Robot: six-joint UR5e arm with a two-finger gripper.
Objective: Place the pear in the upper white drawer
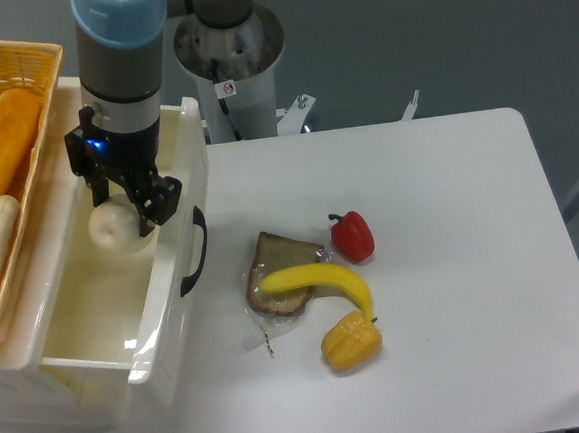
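So here's where we're at: our gripper point(120, 207) has its two black fingers point(151, 202) clamped on the pear point(110, 227), which bulges out pale and round just below and toward 7 o'clock of the fingertips. Can't really see the stem, so we can't say which way the pear's long axis runs; it reads as a rounded blob hanging under the jaws.

The relation that matters: the pear sits inside the outline of the upper white drawer point(172, 316), over the far end of the open box, near the wall that carries the black handle point(196, 252). The drawer's long axis runs roughly 12 to 6 from the camera, and the floor stretches toward 6 o'clock from the pear. We can't tell whether the pear already touches the floor or hangs a bit above it.

Our guess is the next thing is just letting go, maybe after a little more descent. The wall at 3 o'clock is close to the fingers, so opening wide could bump it.

The wicker basket point(27, 67) is at 9 o'clock; banana point(319, 278), yellow pepper point(351, 341), bread slice point(278, 262) and red pepper point(352, 236) lie out on the table point(454, 264) around 4 o'clock, well apart.
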